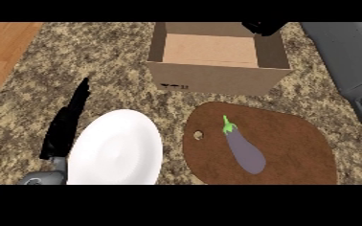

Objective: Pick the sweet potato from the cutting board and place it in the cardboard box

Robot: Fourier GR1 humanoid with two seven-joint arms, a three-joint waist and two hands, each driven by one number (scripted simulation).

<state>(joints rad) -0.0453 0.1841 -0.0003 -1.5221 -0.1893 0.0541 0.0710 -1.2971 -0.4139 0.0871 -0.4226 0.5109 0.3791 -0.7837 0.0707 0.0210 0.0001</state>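
Counter: eggplant (244, 149) lies diagonally, stem up-left.

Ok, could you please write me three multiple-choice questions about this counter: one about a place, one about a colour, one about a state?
1. Where does the purple vegetable lie?
A. in the box
B. on the cutting board
C. on the plate

2. What colour is the plate?
A. white
B. blue
C. black

3. In what state is the cardboard box?
A. taped shut
B. tipped on its side
C. upright and open at the top

Answers:
1 B, as the vegetable rests on the brown board in front of the box.
2 A, as the round plate left of the board is plain white.
3 C, as the inner walls and floor of the box can be seen from above.
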